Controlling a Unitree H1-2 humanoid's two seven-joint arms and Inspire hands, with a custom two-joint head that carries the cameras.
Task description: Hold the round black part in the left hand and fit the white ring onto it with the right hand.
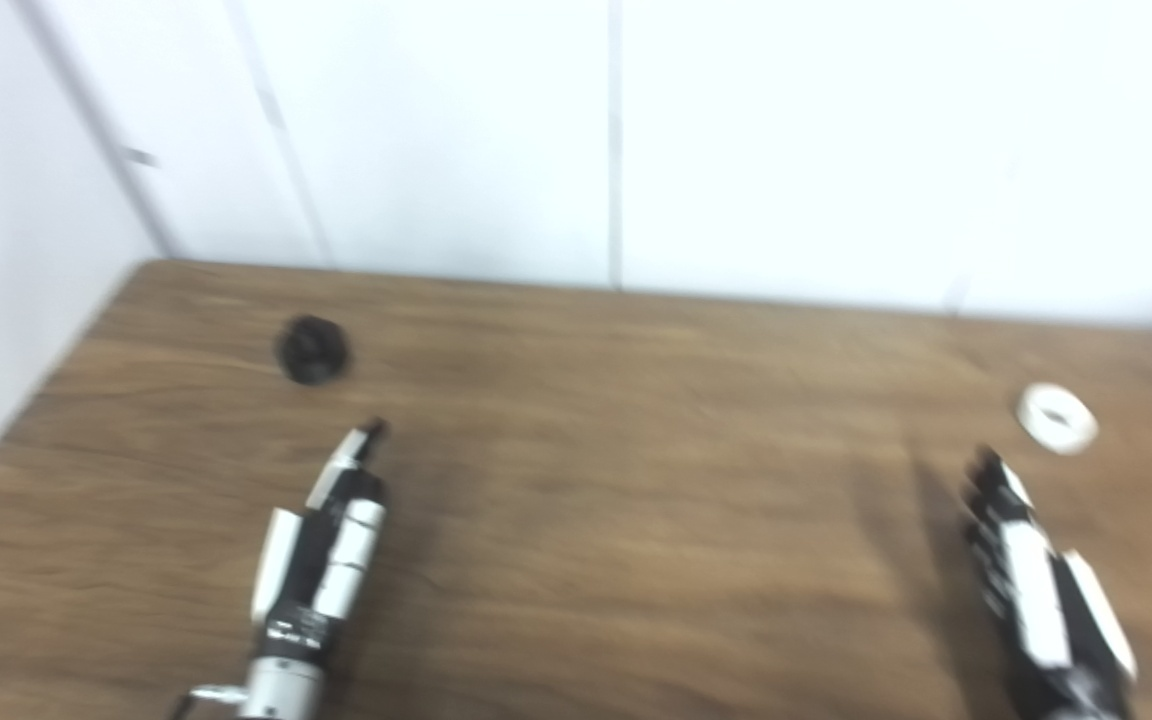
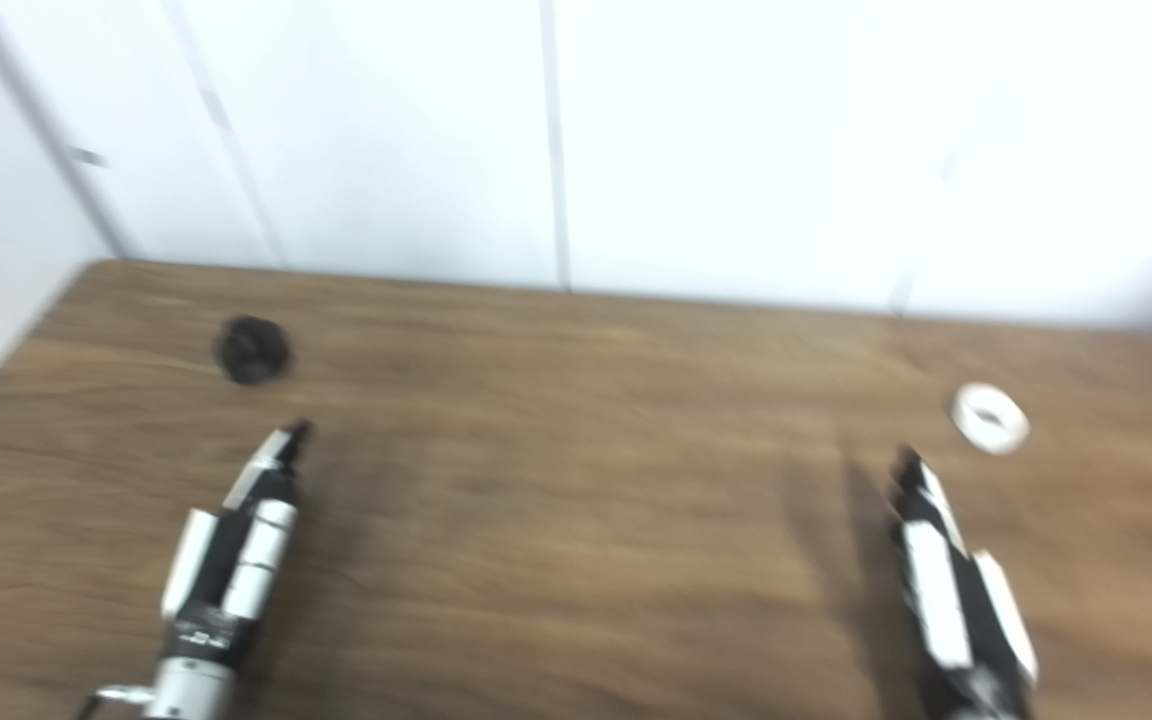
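Both hands sit low at the near edge of the wooden table [image 1: 576, 520], and neither holds anything. Left hand [image 1: 321, 545] is seen edge-on, its fingers extended and lying close together, pointing away and slightly rightward. Right hand [image 1: 1036, 580] is likewise edge-on with fingers stretched forward and held together; motion blur hides any finer detail of either hand's spread.

Round black part [image 1: 312, 349] lies on the tabletop toward the far left corner, beyond the left hand's fingertips [image 1: 372, 430] and a little to their left. It is near that hand but clearly apart from it. White ring [image 1: 1057, 418] lies flat on the right side of the table, hole facing up, just beyond the right hand's tips and slightly to their right, also not touched.

Assessment: the task has not begun; no part is grasped. Each part lies on the side of the hand meant to take it, so no cross-reach appears needed. The left hand must travel forward and somewhat leftward, against the line its fingers currently point along. The ring is the closer pick of the two. Being thin and flat on the wood, it may slide when pinched.
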